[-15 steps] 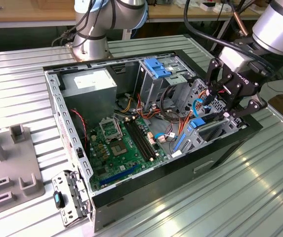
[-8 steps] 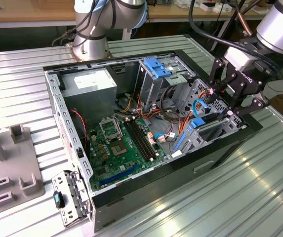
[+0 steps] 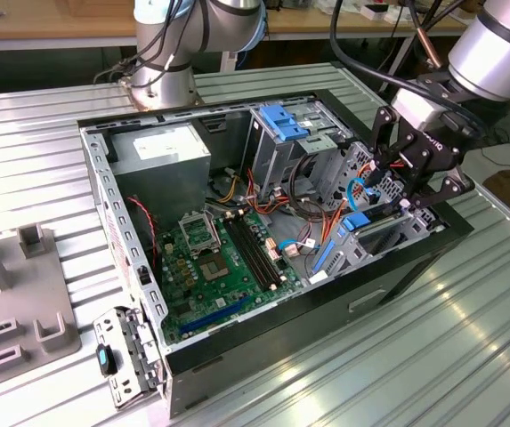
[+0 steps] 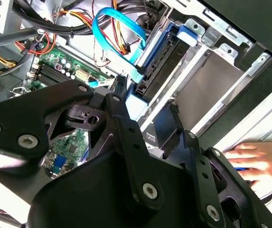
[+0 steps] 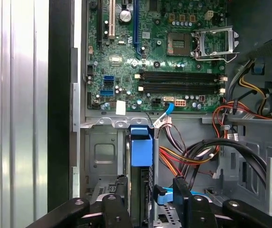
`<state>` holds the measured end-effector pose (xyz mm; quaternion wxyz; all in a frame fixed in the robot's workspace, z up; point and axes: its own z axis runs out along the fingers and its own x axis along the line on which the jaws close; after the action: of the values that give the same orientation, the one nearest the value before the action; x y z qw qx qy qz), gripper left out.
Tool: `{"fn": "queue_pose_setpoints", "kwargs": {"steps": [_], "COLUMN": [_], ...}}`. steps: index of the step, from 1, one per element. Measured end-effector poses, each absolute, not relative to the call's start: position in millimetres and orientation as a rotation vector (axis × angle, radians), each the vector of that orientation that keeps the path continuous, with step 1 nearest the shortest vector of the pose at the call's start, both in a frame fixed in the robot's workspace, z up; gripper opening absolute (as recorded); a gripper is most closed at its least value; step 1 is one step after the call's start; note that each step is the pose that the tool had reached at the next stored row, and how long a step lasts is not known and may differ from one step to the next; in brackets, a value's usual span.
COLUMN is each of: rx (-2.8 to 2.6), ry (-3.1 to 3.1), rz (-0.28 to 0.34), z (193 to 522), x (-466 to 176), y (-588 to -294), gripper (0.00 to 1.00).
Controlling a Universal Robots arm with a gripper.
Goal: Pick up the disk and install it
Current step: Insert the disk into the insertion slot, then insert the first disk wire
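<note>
1. The disk (image 5: pixel 140 147) stands on its thin edge in a grey metal slot (image 4: pixel 211 85) inside the computer box (image 3: pixel 112 205). Its blue rail faces up.
2. In the exterior view, the slot is in the corner of the box on the exterior view's right.
3. The claw (image 5: pixel 147 202) is right over the disk. Its two black fingers (image 5: pixel 182 199) are spread apart, one on each side of the disk's top edge. The first wrist view shows a gap between one finger and the disk, so the claw is not squeezing it.
4. A flat blue cable (image 4: pixel 107 28) loops down and ends just beside the disk.
5. A bunch of red, orange and black wires (image 5: pixel 188 159) lies near the slot.
6. A green board (image 3: pixel 210 258) lies flat on the floor of the box, beside the slot.
7. A metal cage with a blue top (image 3: pixel 281 120) stands near the slot.
8. A bigger grey box with a white label (image 3: pixel 161 151) sits in the far corner, well apart from the disk.
9. The computer box sits on a ribbed metal table (image 3: pixel 433 356). In the second wrist view, a person's hand (image 4: pixel 254 161) rests just outside the box.
</note>
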<state>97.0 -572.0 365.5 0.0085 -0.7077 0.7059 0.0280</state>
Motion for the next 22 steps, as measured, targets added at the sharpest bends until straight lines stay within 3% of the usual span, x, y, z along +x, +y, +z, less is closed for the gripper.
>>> {"fn": "queue_pose_setpoints", "kwargs": {"steps": [22], "rx": [-2.249], "ry": [2.169], "rz": [0.088], "z": [365.1], "x": [105.5], "y": [-562.7], "gripper": [0.51]}}
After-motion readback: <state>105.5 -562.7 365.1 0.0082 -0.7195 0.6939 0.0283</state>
